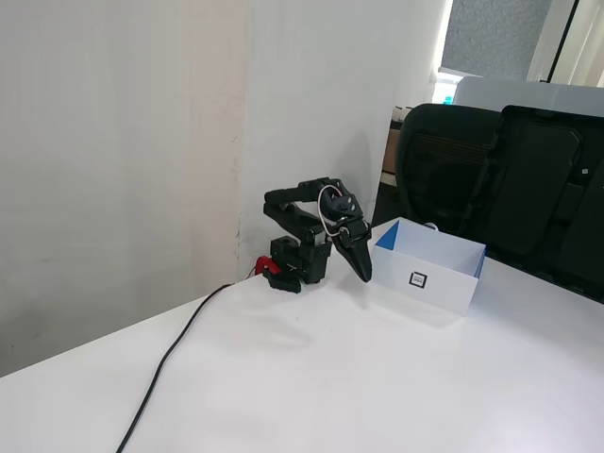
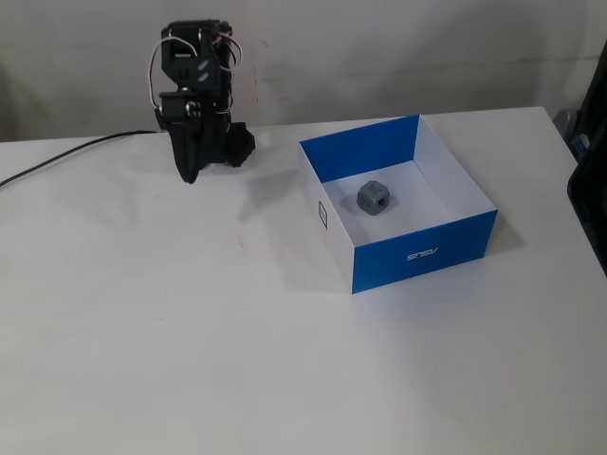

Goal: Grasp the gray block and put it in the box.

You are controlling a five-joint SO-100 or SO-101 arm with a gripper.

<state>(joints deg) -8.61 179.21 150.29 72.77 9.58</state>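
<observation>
The gray block [image 2: 373,197] lies on the white floor of the box [image 2: 424,248], near its middle, with nothing touching it. In the side-on fixed view the box [image 1: 429,276] shows its white wall with the square marker, and that wall hides the block. My arm is folded back over its base. The gripper [image 2: 190,172] points down at the table to the left of the box, well apart from it, fingers together and empty. Side-on, the gripper [image 1: 363,275] hangs just in front of the base, short of the box's near corner.
A black cable [image 1: 172,357] runs from the arm's base [image 1: 300,262] across the table toward the front left. A red clamp [image 1: 263,265] sits at the base. Black office chairs [image 1: 500,179] stand behind the box. The wall is close behind the arm.
</observation>
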